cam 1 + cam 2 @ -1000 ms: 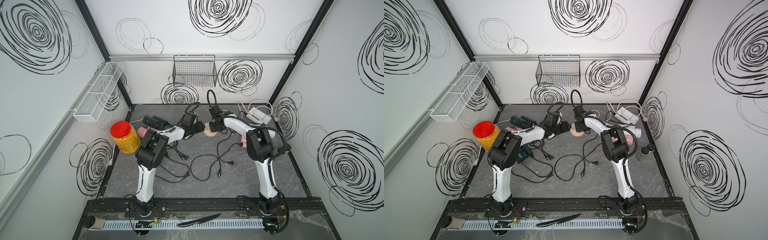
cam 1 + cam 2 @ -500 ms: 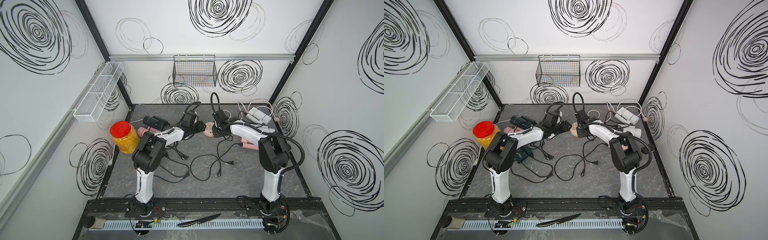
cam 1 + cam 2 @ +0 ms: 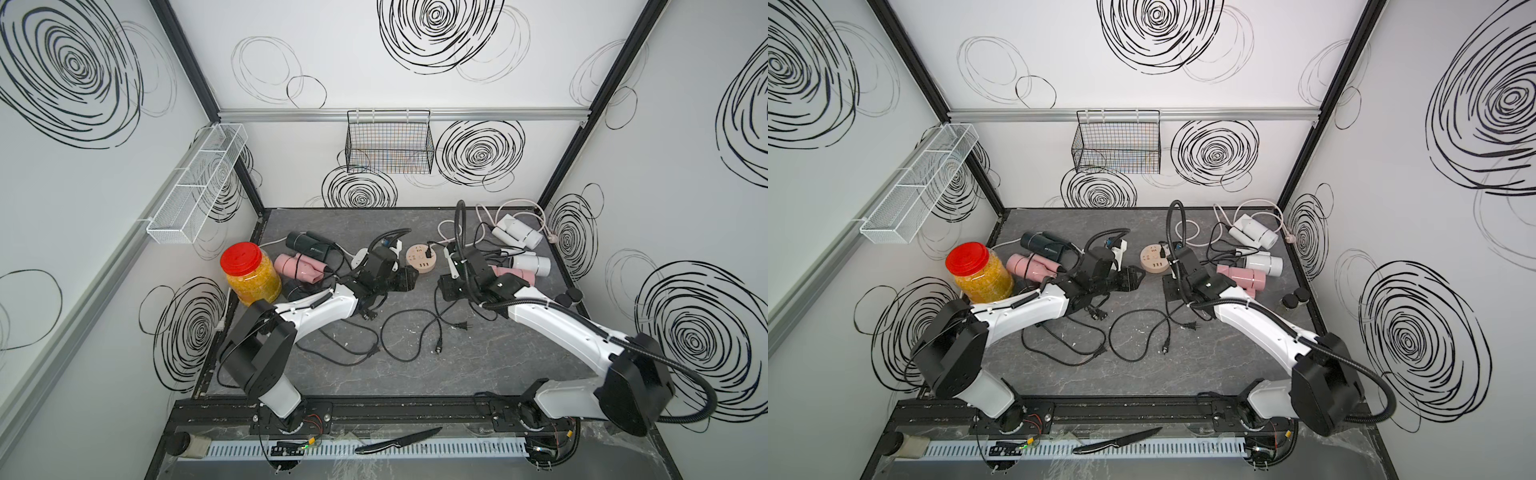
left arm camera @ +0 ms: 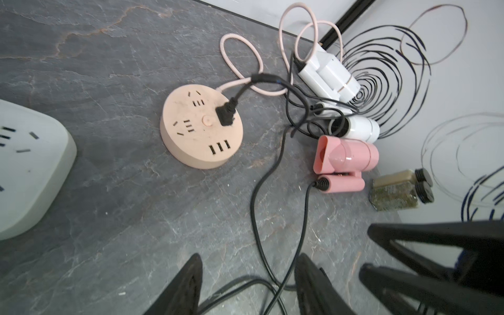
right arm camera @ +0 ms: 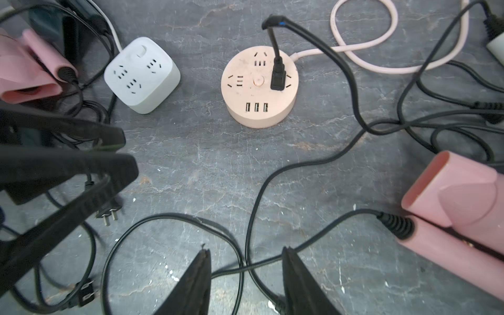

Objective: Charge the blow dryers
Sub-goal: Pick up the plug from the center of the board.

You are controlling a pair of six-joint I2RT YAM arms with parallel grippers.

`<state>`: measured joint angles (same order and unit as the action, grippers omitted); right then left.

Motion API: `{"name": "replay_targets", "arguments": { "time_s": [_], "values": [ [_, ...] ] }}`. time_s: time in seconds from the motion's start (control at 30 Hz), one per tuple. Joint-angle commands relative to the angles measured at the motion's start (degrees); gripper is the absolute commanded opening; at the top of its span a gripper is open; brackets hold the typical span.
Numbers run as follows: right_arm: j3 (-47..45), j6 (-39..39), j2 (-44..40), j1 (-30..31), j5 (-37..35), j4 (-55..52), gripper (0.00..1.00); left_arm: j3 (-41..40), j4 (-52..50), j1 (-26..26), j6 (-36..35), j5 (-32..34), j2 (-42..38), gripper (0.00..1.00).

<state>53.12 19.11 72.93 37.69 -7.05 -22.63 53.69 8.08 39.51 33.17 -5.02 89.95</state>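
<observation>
A dark blow dryer (image 3: 309,245) and a pink one (image 3: 299,268) lie at the left. Two white ones (image 3: 517,230) (image 3: 532,264) and a second pink one (image 5: 458,207) lie at the right. One black plug (image 5: 278,77) sits in the round beige hub (image 3: 421,258). The white power strip (image 5: 141,75) beside it holds no plug. My left gripper (image 4: 249,259) is open, raised over crossing black cords just left of the hub. My right gripper (image 5: 245,249) is open too, just right of and nearer than the hub, with cords on the table between its fingers.
A red-lidded jar (image 3: 249,272) stands at the left edge, and two spice bottles (image 4: 401,191) at the right wall. Loose plugs (image 3: 461,326) (image 5: 109,212) and tangled cords cover the middle. A wire basket (image 3: 388,143) hangs on the back wall. A knife (image 3: 397,440) lies on the front rail.
My right gripper has drawn back from the hub toward the front and opened wider, leaving the black plug in the hub. My left gripper has also risen and drawn back.
</observation>
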Motion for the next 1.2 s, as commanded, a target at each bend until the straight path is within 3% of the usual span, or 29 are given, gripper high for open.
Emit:
{"name": "replay_targets", "arguments": {
  "time_s": [0.0,0.23,0.4,0.5,0.63,0.83,0.93,1.17],
  "values": [
    [-4.3,2.7,-5.9,0.2,2.4,1.9,0.46,-3.7,5.3,3.7,-3.2,3.4,-3.5,0.60],
    [-14.0,4.3,-17.4,0.2,0.0,-0.2,0.46,0.0,-2.4,9.2,-8.1,1.9,0.0,0.67],
    [-18.5,7.8,-22.4,-1.3,-2.3,-1.4,0.43,3.5,-4.8,11.7,-6.4,1.5,4.5,0.65],
    [-18.9,10.1,-22.1,-4.1,1.8,-2.3,0.42,3.1,-3.3,11.8,-5.4,1.6,4.9,0.64],
    [-19.8,9.5,-19.8,-5.4,12.3,0.3,0.40,1.3,-2.5,12.0,-2.8,0.4,4.8,0.62],
    [-17.7,14.3,-12.7,-4.2,2.4,-4.5,0.39,-4.9,-0.8,10.4,0.5,1.3,0.7,0.61],
    [-16.3,15.4,-10.6,-7.9,5.1,-5.5,0.39,-6.2,2.5,8.2,2.4,-1.2,0.7,0.61],
    [-16.7,15.8,-15.8,-18.6,8.3,-1.8,0.39,7.1,-4.6,7.6,-1.3,2.5,11.6,0.60]
  ]
}}
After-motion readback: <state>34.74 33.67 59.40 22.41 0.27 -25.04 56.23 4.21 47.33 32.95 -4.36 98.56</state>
